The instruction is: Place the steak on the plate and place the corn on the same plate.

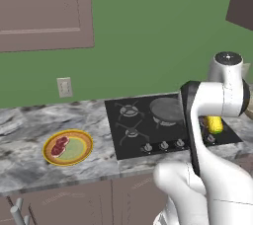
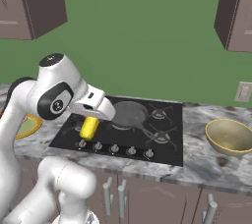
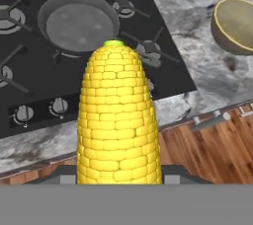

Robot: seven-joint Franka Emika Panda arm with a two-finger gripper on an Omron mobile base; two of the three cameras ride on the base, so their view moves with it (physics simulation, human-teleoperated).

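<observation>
The yellow corn hangs above the front left of the stove, with my gripper shut on it. In the hand view the corn stands tall between the fingers, its greenish end pointing away. From the left base view the corn peeks out from behind my arm. The plate, with a yellow-orange rim and a pale green centre, rests on the marble counter left of the stove. The red steak lies on its left half. A sliver of the plate shows behind my arm.
A grey round pan sits on the black stove. A tan bowl stands on the counter right of the stove. Knobs line the stove's front edge, and cabinets hang overhead on both sides.
</observation>
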